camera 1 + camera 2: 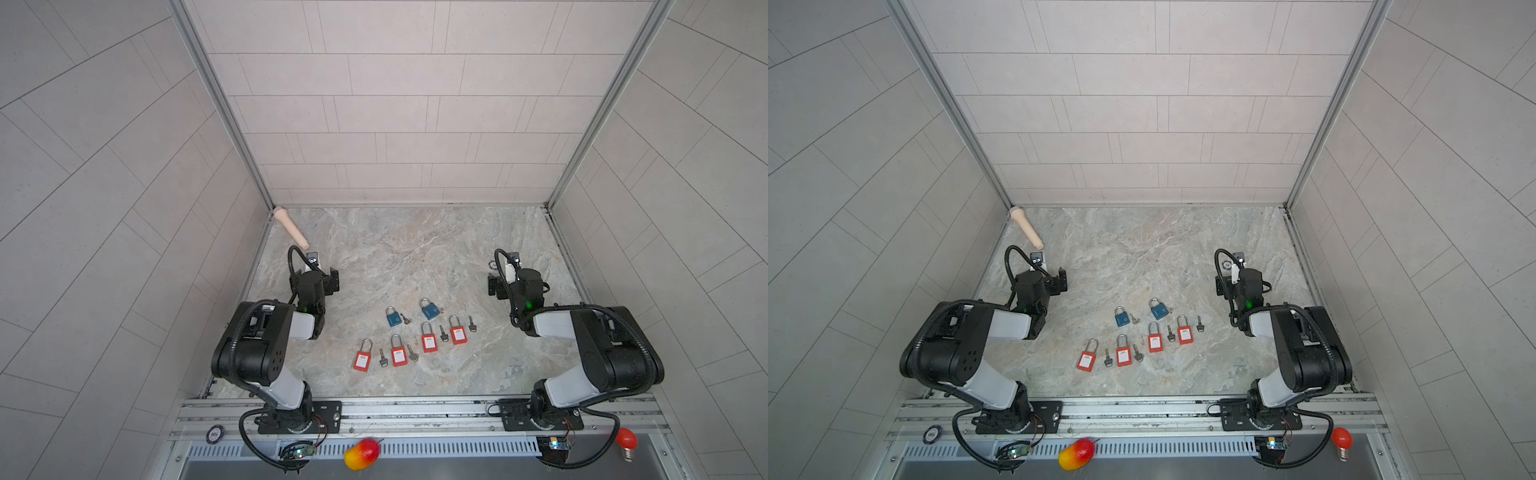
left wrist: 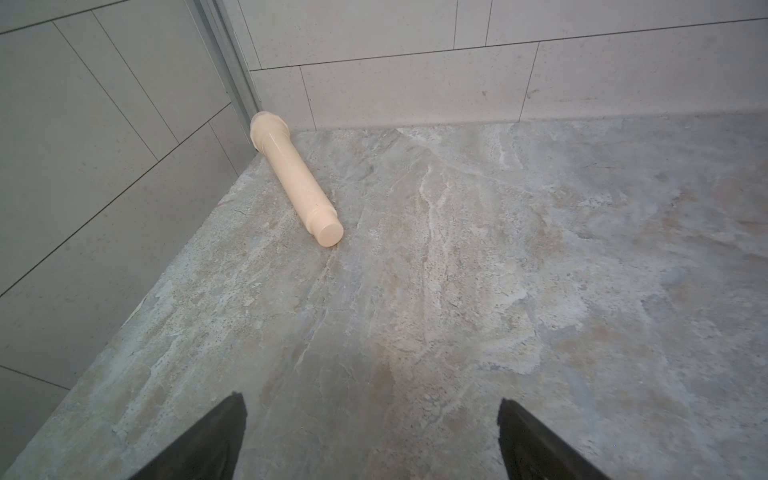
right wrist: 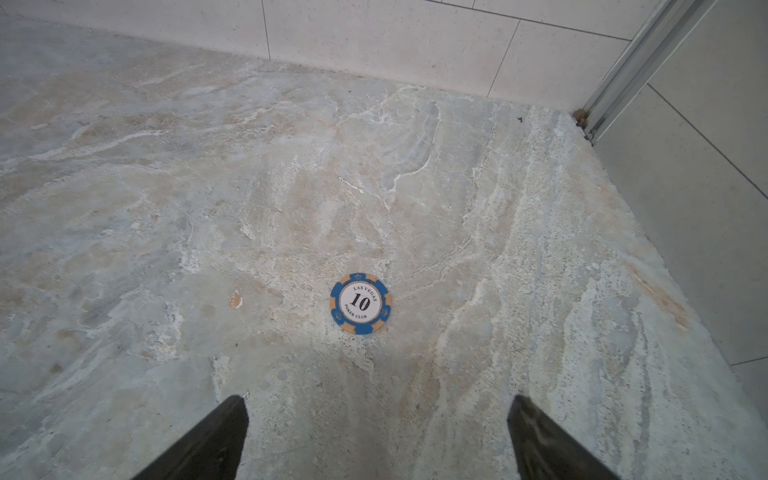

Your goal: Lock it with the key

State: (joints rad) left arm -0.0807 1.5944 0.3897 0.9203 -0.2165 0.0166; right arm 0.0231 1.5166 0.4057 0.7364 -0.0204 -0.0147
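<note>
**Both grippers open and empty; locks and keys lie behind them**

Seen from within the room. Six padlocks lie flat near the middle of the stone tabletop. Four red padlocks form a slanting row nearest the front rail, and two blue padlocks lie just beyond them. Each lock points its shackle toward the back wall. A key lies just beside each lock on its right, long axis roughly parallel to the lock's. Whether any shackle is already latched cannot be told at this size.

The left gripper has its jaws spread wide with nothing between them. It faces the far corner, where a cream cylinder rests. The right gripper is equally wide and empty, facing a poker chip.

Neither wrist view shows a lock or key. The whole set lies behind both grippers, toward the front rail and inward. The leftmost red padlock is nearer the left gripper, the rightmost key nearer the right. On this evidence, the next move calls for a gripper to swing back toward the centre and close across a key's narrow width.
</note>
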